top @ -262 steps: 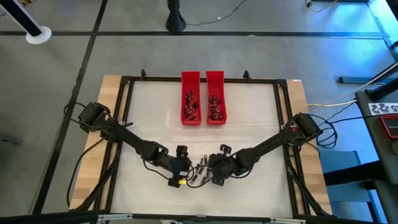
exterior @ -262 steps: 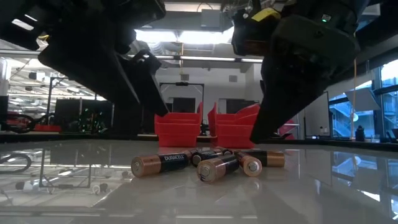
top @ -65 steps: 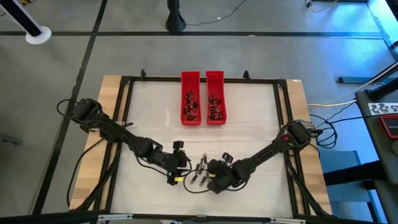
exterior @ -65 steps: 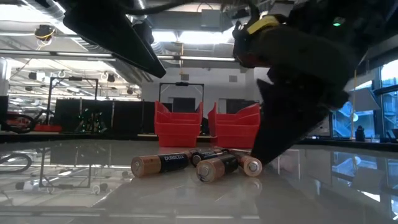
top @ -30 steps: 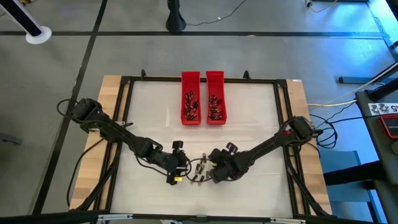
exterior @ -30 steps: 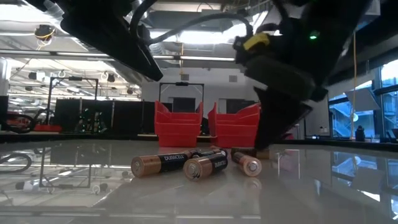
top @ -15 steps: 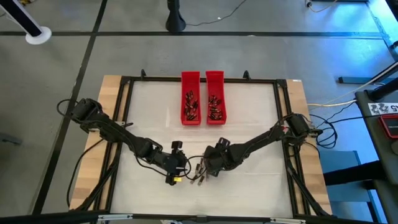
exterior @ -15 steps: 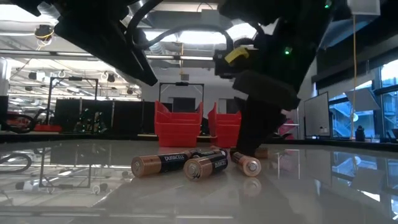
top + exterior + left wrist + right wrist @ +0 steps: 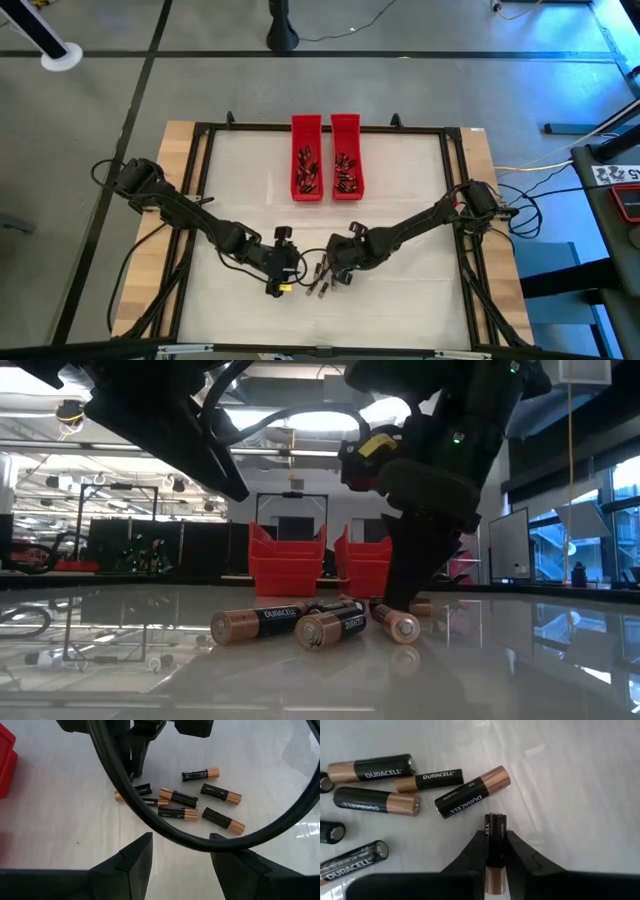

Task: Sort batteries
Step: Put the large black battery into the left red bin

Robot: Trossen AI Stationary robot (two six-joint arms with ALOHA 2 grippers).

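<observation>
Right end effector closing on one battery beside the loose pile

Nearest, the right end effector (image 9: 495,851) is closing on a single battery (image 9: 495,832) lengthwise between its fingers; raise it straight up so it does not nudge the loose batteries (image 9: 330,622) on the table (image 9: 400,190) just beside it. The left end effector (image 9: 180,852) hovers over the same pile, fingers apart and empty. Farther back, the two red trays (image 9: 327,158) already hold sorted batteries; judge the cell's size before choosing a tray.
</observation>
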